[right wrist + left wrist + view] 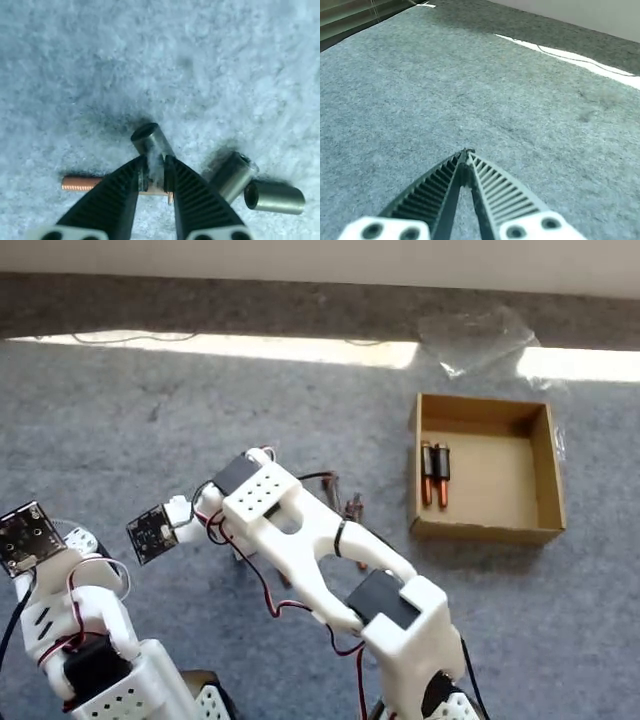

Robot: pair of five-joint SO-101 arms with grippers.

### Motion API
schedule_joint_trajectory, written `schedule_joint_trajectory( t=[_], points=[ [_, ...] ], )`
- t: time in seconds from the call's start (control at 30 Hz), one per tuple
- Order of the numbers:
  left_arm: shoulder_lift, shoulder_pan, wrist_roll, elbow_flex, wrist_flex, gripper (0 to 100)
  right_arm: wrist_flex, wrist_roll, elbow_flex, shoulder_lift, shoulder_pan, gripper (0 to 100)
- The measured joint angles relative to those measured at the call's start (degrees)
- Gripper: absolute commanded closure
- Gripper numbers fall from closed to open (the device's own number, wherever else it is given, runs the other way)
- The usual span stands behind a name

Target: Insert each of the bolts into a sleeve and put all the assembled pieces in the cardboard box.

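Note:
My right gripper [156,167] is shut on a silver sleeve [149,140], held tilted just above the grey carpet. A copper bolt [82,183] lies flat beside and partly under its fingers. Two more sleeves [232,174] [275,197] lie close by. In the high view the right arm [300,530] stretches over the middle of the carpet and hides its own gripper; a few loose pieces [352,507] show beside it. The cardboard box [540,475] on the right holds two assembled pieces [434,475]. My left gripper [466,155] is shut with nothing in it, over bare carpet.
A clear plastic bag [478,338] lies behind the box near the carpet's far edge. The left arm [80,630] stands at the front left corner. Open carpet stretches across the left and far side. A thin cable [570,57] runs along the far edge.

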Motion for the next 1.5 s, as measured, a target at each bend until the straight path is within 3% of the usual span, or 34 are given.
schedule_joint_trajectory(
  t=[0.3,0.43,1.5],
  points=[
    [0.0,0.0,0.0,0.0,0.0,99,-0.7,0.0,-0.3,1.6,0.1,94.7],
    [0.0,0.0,0.0,0.0,0.0,99,-0.6,0.0,-0.3,1.6,0.1,90.0],
    [0.0,0.0,0.0,0.0,0.0,99,4.5,1.6,-1.0,6.5,-1.0,90.0]
  ],
)
